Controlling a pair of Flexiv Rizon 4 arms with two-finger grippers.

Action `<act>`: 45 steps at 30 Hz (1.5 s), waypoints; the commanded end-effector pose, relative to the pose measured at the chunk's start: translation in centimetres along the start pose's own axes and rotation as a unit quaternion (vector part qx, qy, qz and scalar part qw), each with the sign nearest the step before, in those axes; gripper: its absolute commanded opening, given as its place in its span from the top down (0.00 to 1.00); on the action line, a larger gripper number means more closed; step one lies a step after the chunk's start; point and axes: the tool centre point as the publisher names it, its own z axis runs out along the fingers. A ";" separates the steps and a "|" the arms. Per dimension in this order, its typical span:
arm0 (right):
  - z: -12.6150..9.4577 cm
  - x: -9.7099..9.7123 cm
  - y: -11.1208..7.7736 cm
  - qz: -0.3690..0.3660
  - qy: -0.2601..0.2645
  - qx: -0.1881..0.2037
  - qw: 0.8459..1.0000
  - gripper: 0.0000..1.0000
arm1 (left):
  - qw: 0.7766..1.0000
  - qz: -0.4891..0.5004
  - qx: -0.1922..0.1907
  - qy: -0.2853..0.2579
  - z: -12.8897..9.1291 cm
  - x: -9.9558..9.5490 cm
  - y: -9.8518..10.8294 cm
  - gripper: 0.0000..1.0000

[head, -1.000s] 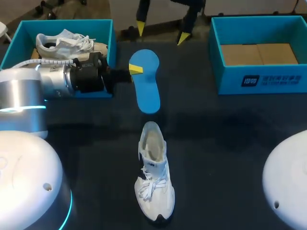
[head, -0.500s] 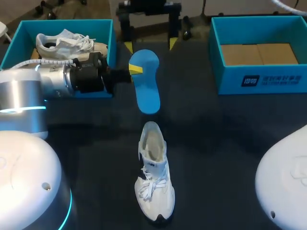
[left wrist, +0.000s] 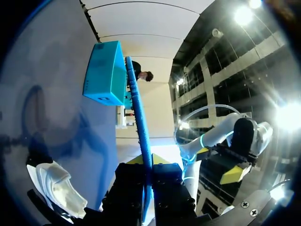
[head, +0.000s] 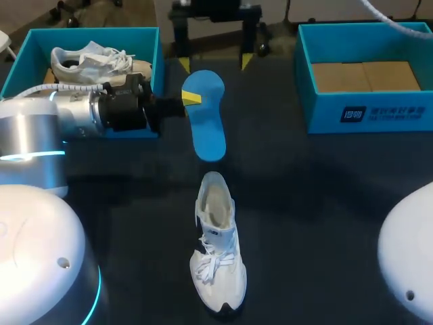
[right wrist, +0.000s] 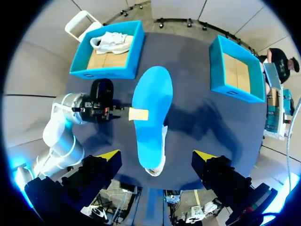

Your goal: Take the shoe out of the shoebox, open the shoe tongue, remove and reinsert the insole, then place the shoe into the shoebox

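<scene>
My left gripper (head: 191,99) comes in from the left and is shut on the edge of the blue insole (head: 206,115), holding it in the air above the table. In the left wrist view the insole (left wrist: 138,117) shows edge-on, clamped in that gripper (left wrist: 148,165). The white shoe (head: 216,250) lies on the dark table nearer the front, its opening towards the insole. My right gripper (head: 215,64) hangs open high over the far edge. From its wrist view the open gripper (right wrist: 156,155) looks down on the insole (right wrist: 150,113) and the shoe (right wrist: 157,167) below it.
A teal shoebox (head: 155,51) at the back left holds another white shoe (head: 95,61). A second teal shoebox (head: 304,81) at the back right shows only its cardboard floor. Dark table surface lies between the boxes and around the shoe.
My right gripper has shifted and levelled at the far edge, its yellow tips now side by side. The left arm, insole and shoe have not moved.
</scene>
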 end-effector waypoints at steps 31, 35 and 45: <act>5.6 -4.5 1.3 -0.033 0.506 -0.029 0.861 0.00 | 1.000 0.000 0.000 -0.001 0.0 0.0 0.0 1.00; 6.2 -4.6 1.2 -0.028 0.535 -0.033 0.844 0.00 | 1.000 0.000 0.000 -0.001 0.0 0.0 0.0 1.00; 7.2 -4.9 0.7 -0.031 0.554 -0.043 0.831 0.00 | 1.000 0.000 0.000 -0.001 0.0 0.0 0.0 1.00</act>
